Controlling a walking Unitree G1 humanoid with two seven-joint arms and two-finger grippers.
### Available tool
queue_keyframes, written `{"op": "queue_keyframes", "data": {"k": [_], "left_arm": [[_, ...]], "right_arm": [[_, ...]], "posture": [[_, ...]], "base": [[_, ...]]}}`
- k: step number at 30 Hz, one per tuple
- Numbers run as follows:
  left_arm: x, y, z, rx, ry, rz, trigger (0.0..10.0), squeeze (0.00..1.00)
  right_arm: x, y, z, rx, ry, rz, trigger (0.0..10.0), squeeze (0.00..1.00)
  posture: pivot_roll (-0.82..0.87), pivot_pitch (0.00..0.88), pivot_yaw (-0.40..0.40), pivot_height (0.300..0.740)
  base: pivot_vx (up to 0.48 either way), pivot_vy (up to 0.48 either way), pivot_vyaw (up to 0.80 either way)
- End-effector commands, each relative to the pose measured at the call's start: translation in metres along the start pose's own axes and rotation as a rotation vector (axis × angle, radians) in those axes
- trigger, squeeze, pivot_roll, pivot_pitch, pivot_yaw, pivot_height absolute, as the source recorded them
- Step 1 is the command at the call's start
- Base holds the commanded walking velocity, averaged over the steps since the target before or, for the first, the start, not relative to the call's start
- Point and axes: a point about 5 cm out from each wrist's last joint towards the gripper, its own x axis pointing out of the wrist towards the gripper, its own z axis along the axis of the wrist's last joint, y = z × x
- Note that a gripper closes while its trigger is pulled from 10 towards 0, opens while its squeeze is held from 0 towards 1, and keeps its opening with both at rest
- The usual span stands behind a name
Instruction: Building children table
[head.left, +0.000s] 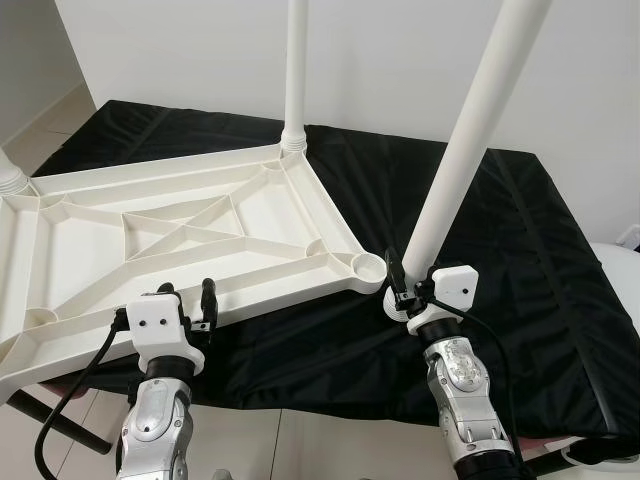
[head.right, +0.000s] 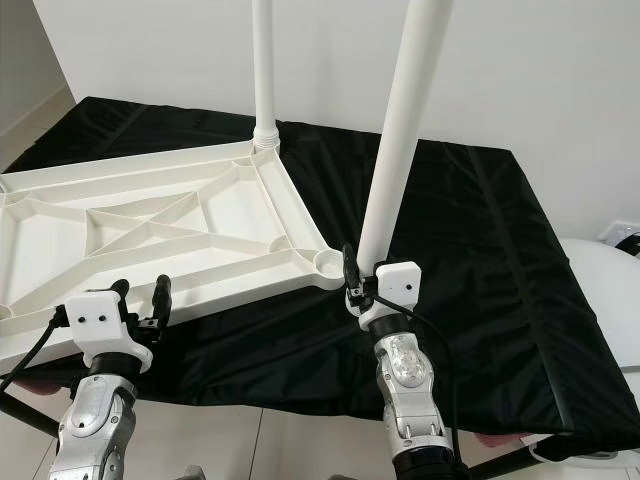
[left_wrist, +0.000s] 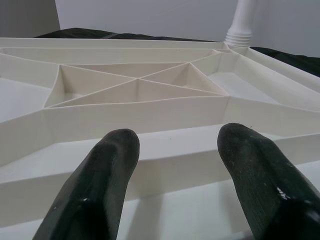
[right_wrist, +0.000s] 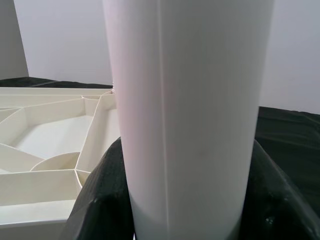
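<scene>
The white ribbed tabletop (head.left: 150, 235) lies upside down on a black cloth (head.left: 500, 300). One white leg (head.left: 296, 70) stands upright in its far corner, and the base of another leg (head.left: 8, 176) shows at the far left. My right gripper (head.left: 408, 287) is shut on a third white leg (head.left: 470, 130), which leans to the right. Its lower end is just right of the open near-right corner socket (head.left: 368, 266). In the right wrist view this leg (right_wrist: 192, 115) stands between the black fingers (right_wrist: 100, 200). My left gripper (head.left: 188, 298) is open at the tabletop's near edge (left_wrist: 150, 165).
The cloth-covered surface ends just in front of my arms, with pale floor tiles (head.left: 300, 440) below. A white wall (head.left: 400, 60) runs close behind. A white rounded object (head.right: 610, 300) sits at the right edge. A black cable (head.left: 60, 420) loops off my left arm.
</scene>
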Motion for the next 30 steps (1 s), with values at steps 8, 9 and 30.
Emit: {"op": "queue_keyframes", "data": {"k": [8,9,30], "left_arm": [[0.0001,-0.0018,0.0008,-0.019,0.011,0.012,10.0,0.0],[0.0001,-0.002,0.0008,-0.018,0.011,0.01,10.0,0.0],[0.0022,-0.0042,0.001,-0.026,0.012,-0.002,10.0,0.0]], "right_arm": [[-0.0026,-0.0024,-0.0012,-0.001,0.01,-0.013,10.0,0.0],[-0.0027,-0.0025,-0.0012,0.0,0.01,-0.014,10.0,0.0],[-0.0009,-0.0011,-0.001,0.002,0.007,-0.01,10.0,0.0]], "posture": [[0.05,0.0,-0.05,0.74],[0.05,0.0,-0.05,0.74],[0.05,0.0,-0.049,0.74]], "base": [[0.0,0.0,0.0],[0.0,0.0,0.0],[0.0,0.0,0.0]]}}
